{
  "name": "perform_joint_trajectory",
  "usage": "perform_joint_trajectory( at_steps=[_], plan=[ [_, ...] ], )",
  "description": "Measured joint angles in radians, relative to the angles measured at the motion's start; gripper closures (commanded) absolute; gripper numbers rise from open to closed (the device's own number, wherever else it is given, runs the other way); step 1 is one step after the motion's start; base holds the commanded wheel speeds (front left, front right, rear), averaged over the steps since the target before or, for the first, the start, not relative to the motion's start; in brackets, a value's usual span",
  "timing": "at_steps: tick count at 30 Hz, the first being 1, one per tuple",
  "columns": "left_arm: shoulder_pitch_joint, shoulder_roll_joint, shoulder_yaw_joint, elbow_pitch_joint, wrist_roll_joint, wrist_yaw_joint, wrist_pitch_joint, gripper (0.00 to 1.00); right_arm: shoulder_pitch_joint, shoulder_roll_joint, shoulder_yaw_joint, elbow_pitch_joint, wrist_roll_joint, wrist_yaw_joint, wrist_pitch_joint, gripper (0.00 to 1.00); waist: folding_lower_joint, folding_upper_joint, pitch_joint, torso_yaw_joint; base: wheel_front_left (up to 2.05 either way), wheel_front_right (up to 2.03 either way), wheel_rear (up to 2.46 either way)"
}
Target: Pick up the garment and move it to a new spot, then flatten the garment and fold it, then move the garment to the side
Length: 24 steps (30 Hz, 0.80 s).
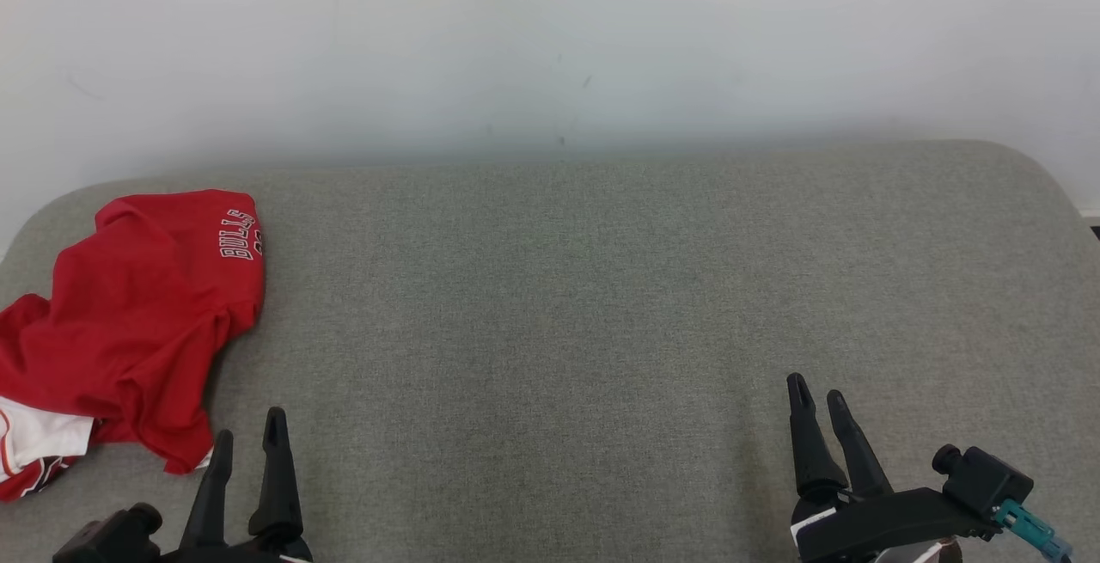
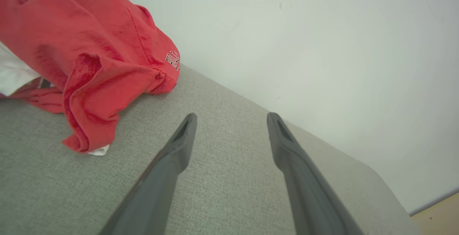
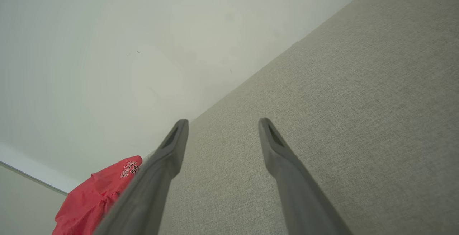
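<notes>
At far left of frame, crumpled on grey cushion (image 1: 559,288), red Bulls shirt (image 1: 137,322) awaiting pickup; at bottom corners, left gripper (image 1: 249,425) and right gripper (image 1: 816,387) spread wide, empty; best pinched deep at a raised fold, likely from the nearer left.

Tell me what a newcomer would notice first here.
The crumpled red garment with white BULLS lettering, bunched at the left end of the grey fabric surface, stands out first. Next come the left gripper and right gripper at the near edge, jaws open and empty, the left one close beside the garment.
</notes>
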Motion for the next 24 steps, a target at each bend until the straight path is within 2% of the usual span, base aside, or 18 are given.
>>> perform_joint_trajectory(
  at_steps=[24],
  plan=[
    [0.021, 0.006, -0.009, -0.021, 0.261, -0.001, -0.062, 0.00, 0.005, 0.000, 0.022, -0.003, -0.292, 0.000, -0.059, 0.00, 0.0000, 0.0000, 0.003, 0.000, 0.00, 0.00, 0.00]
  ],
)
